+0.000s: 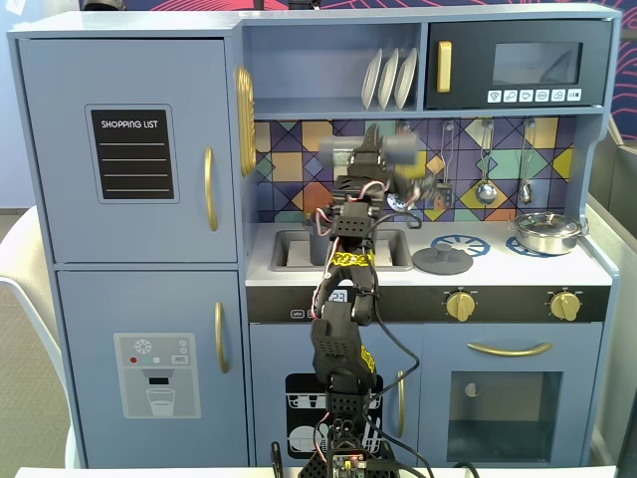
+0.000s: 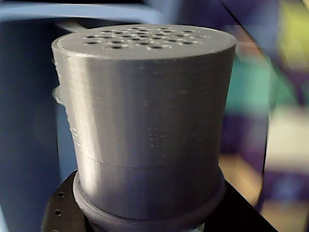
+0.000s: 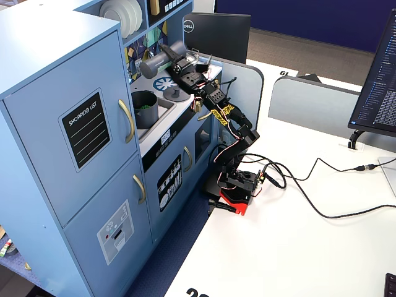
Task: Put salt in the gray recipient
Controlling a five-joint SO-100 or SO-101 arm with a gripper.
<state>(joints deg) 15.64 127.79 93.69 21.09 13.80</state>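
Observation:
A grey salt shaker (image 2: 145,121) with a perforated top fills the wrist view. My gripper (image 2: 149,217) is shut around its middle, with black jaws showing on both sides. In a fixed view the shaker (image 3: 158,62) lies roughly level, top pointing right, above the toy sink (image 3: 162,110). A dark grey cup (image 3: 144,106) with something green inside stands in that sink, below and left of the shaker. In the front fixed view the gripper (image 1: 386,164) and the blurred shaker (image 1: 403,149) are raised over the counter. The arm hides the cup there.
A silver pot (image 1: 545,231) sits on the right burner and a grey lid (image 1: 443,261) on the left burner. Ladles (image 1: 486,189) hang on the backsplash, with a plate shelf (image 1: 388,80) above. The arm's base (image 3: 238,185) stands on a white table, trailing cables (image 3: 309,192).

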